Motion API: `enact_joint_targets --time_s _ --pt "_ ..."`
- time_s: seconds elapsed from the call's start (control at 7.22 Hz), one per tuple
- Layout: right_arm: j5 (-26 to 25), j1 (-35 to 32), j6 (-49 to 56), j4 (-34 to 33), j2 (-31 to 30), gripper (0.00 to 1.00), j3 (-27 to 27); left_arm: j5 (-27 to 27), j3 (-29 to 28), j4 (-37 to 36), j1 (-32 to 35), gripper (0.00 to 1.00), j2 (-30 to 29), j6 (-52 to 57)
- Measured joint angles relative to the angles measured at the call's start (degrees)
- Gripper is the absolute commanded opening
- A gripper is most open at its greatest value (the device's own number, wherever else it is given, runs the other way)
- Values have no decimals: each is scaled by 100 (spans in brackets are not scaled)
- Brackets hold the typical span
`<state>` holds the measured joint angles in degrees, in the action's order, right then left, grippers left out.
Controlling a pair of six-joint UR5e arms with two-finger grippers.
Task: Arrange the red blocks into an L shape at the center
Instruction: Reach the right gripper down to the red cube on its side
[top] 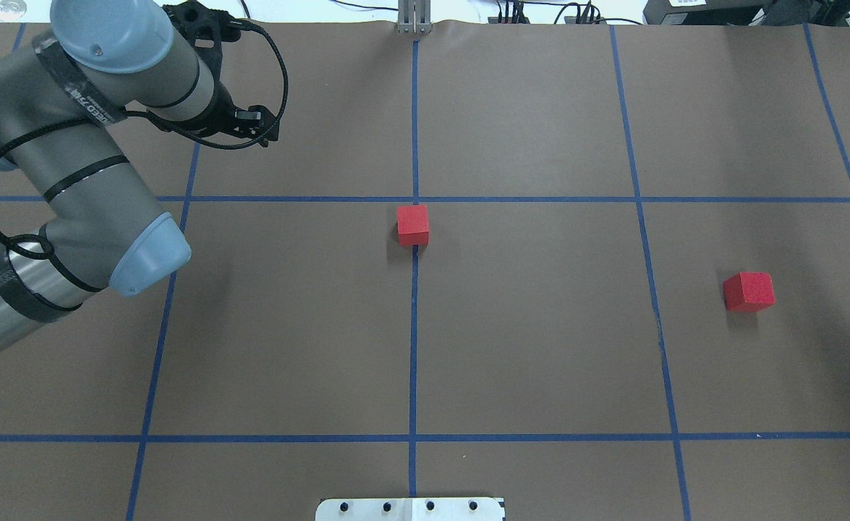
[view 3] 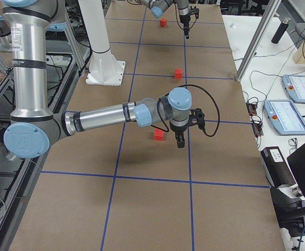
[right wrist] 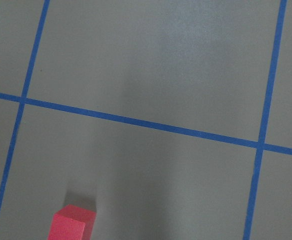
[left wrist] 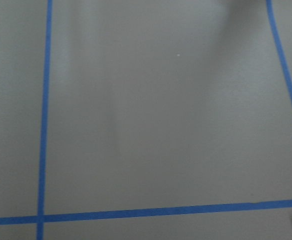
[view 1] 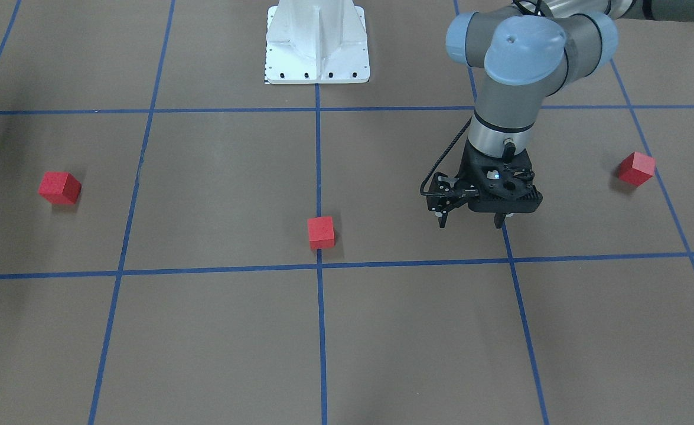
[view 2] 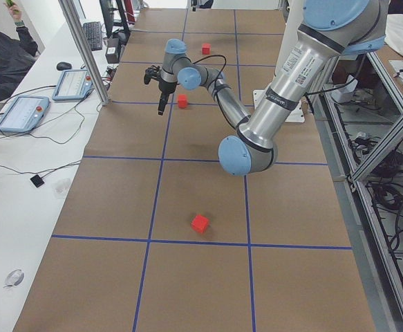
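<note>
- Nearest of the three red blocks, the middle block (view 1: 321, 232) sat on the blue tape line just on the robot's side of the center (view 1: 319, 265). It was close to that crossing but not on it.
- The left gripper (view 1: 470, 222) hung above the brown surface (view 1: 217, 330), over the next tape line to the robot's left of the center. Its fingers pointed down and stood spread apart with nothing between them.
- The left-hand block (view 1: 637, 168) lay well apart from the center, farther to the robot's left than the left gripper and a little more toward the robot.
- The right-hand block (view 1: 59, 188) lay well apart from the center on the robot's right, turned at an angle to the tape lines.
- No block touched another.
- The right gripper (view 3: 179, 141) showed only in the two side views. It pointed down just beside the right-hand block, well to the robot's right of the center. Whether its fingers were apart or together could not be told.
- The white base (view 1: 317, 41) stood on the robot's side of the center, along the same tape line as the middle block.
</note>
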<state>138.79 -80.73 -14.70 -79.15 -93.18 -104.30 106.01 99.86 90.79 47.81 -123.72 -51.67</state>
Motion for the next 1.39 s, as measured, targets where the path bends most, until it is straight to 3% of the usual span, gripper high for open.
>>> enact_joint_targets --time_s 0.28,0.55,0.97,1.25,1.39 --pt "-556 760 -2451 2518 -772 98 -10 7 19 160 71 100 164 37" --pt "-1521 1615 -4005 4086 -1293 99 -21 8 18 182 83 100 187 41" --pt "-2824 2786 -4432 4684 -1756 99 -120 2 24 185 71 100 191 15" --pt "-3466 3498 -4539 4624 -1798 99 -202 -1 24 191 64 100 190 -22" --pt "-3651 3750 -4677 4276 -1778 99 -442 -1 20 193 60 100 194 -30"
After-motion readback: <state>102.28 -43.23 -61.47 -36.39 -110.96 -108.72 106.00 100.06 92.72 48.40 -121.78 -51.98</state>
